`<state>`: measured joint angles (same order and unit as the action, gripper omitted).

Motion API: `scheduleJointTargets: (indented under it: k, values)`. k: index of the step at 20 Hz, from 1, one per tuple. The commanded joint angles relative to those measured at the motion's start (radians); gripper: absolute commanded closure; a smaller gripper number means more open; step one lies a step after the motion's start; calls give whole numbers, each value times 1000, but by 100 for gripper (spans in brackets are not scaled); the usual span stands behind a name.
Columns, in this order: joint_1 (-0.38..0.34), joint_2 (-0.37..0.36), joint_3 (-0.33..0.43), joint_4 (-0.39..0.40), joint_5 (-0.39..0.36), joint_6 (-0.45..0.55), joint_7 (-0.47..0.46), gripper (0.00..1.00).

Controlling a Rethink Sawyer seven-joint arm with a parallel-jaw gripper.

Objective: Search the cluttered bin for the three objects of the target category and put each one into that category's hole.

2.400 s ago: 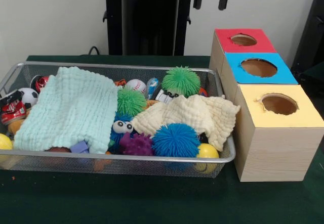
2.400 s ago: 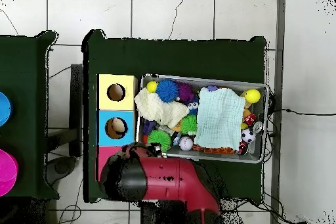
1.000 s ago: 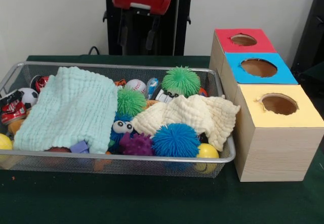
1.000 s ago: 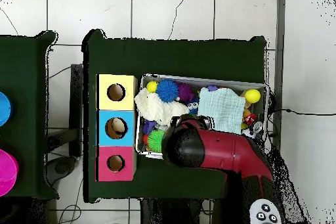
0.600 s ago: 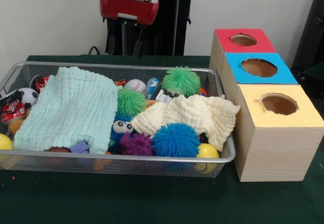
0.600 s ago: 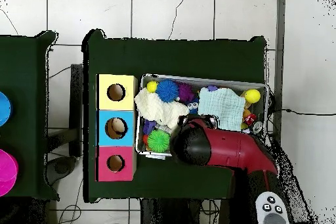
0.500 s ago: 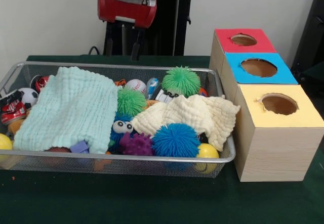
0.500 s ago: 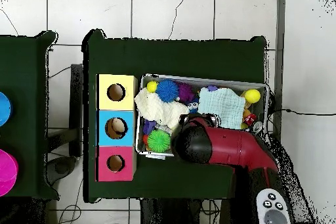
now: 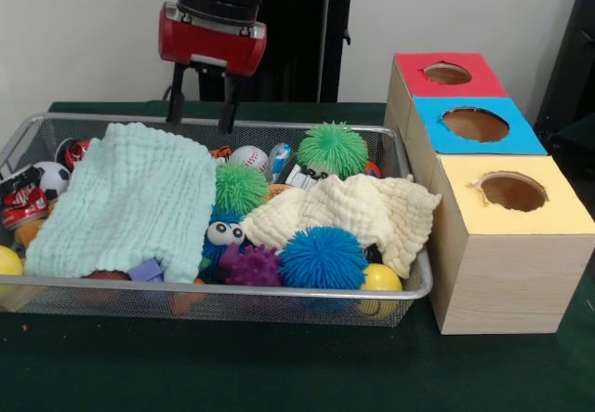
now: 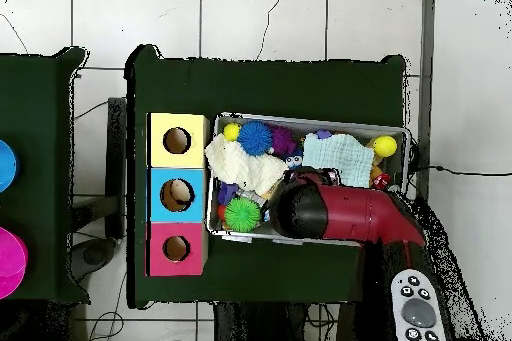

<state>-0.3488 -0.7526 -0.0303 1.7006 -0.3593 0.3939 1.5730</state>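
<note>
The gripper [image 9: 200, 111], spread wide and empty, hangs over the far edge of the pale green cloth [image 9: 125, 198] in the bin [image 9: 232, 286]; an orange toy shows beside the baseball

A dark green table [image 9: 279, 375] is being shown carrying two things directly: the bin [image 9: 232, 286] and a wooden box [image 9: 507, 272]. The bin is being seen across the left and middle of the front view, the box standing just beside its right end; contact between them cannot be told. The box is being shown as a row of three holed tops, red farthest, blue in the middle, yellow nearest. In the overhead view the table [image 10: 270, 82] is being seen on a white tiled floor [image 10: 260, 17], the bin [image 10: 310, 120] right of the box [image 10: 155, 197].
</note>
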Motion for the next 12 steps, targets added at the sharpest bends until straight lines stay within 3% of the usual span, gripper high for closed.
scheduleJointTargets:
  k: [1,3,6,12]
  values:
    - [47,99,-93,-48,-98,-19,130,0]
    - [67,129,-128,-52,-95,4,159,0]
    - [83,174,-167,-65,-100,-45,184,0]
    - [57,230,-153,-64,-69,-102,177,0]
